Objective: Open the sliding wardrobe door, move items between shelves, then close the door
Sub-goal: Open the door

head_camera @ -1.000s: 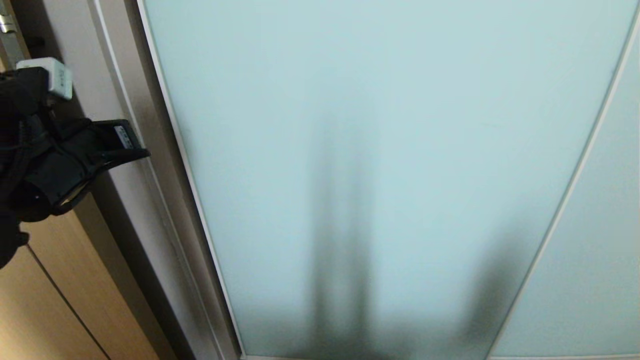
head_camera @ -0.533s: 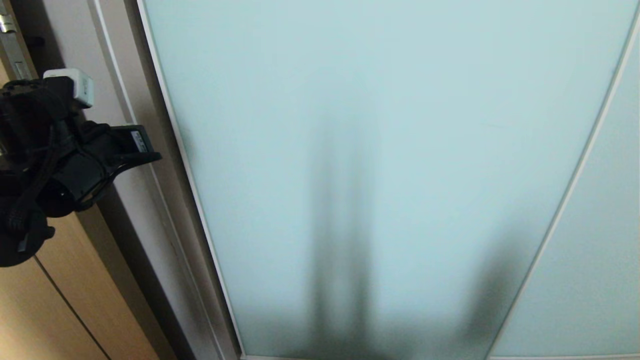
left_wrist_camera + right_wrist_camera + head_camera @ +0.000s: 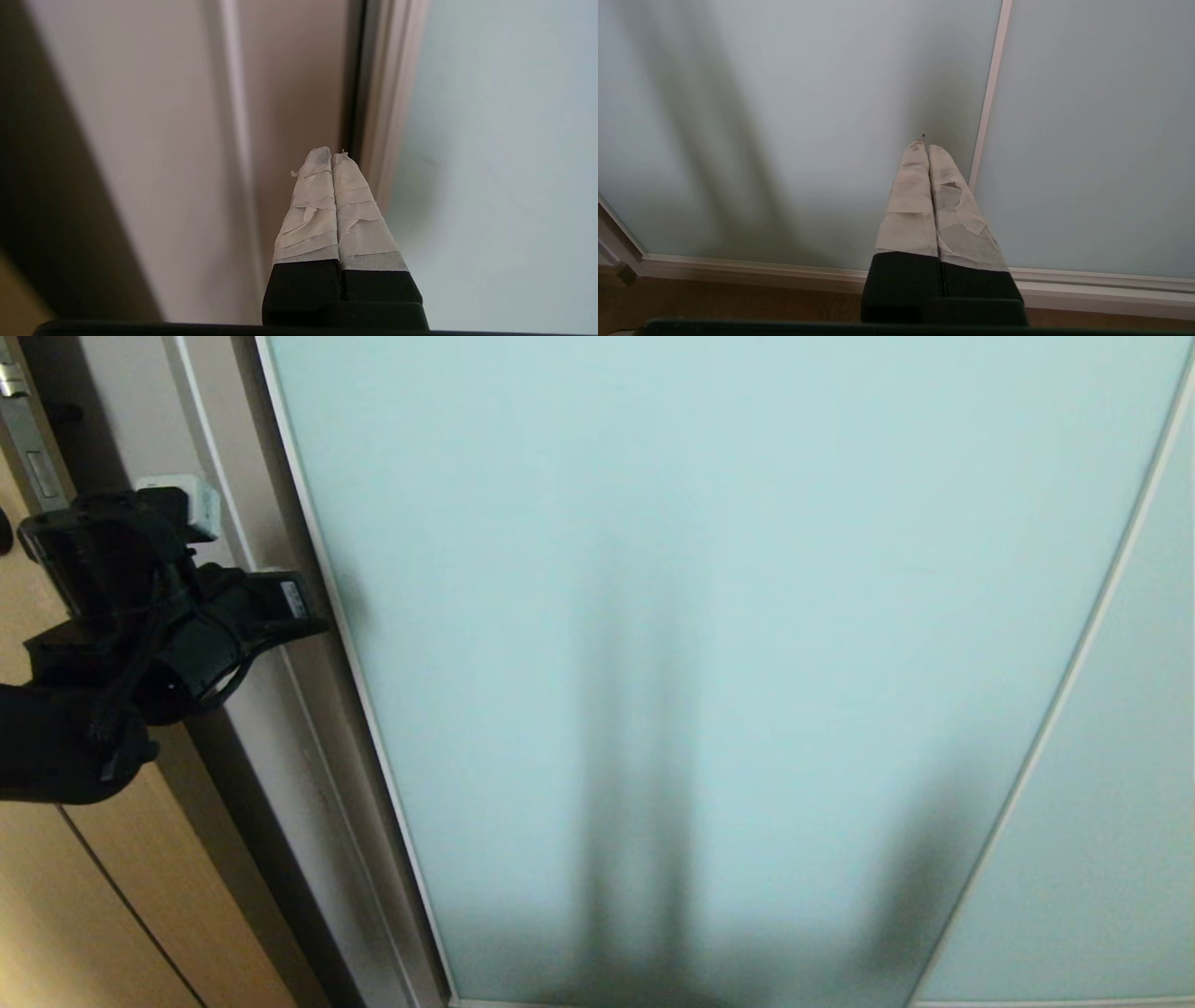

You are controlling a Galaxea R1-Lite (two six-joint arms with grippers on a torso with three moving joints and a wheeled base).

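Frosted pale aqua glass fills most of the head view: this is the sliding wardrobe door (image 3: 747, 616), a tall panel in a slim white-silver frame. It sits fully across the opening, so no shelf or cushion is visible behind it. A second glass panel (image 3: 1130, 784) adjoins it on the right, separated by a thin frame strip.

At the left edge of the door stands a beige wardrobe side post (image 3: 252, 644), and further left a tan wooden door (image 3: 84, 905) with a metal latch plate (image 3: 28, 448).

The left gripper (image 3: 313, 625) is at the left of the head view, pointing toward the post, close beside the door's left frame edge. In the left wrist view, the left gripper's tape-wrapped fingers (image 3: 310, 205) are pressed together with no gap, and nothing is between them. The tips lie near the dark slit between post and door frame; contact cannot be confirmed.

The right gripper (image 3: 927, 149) appears only in its own wrist view. Its taped fingers are likewise fully closed and empty, pointing at the lower part of the glass near the strip between the two panels, above the bottom rail (image 3: 784, 270).
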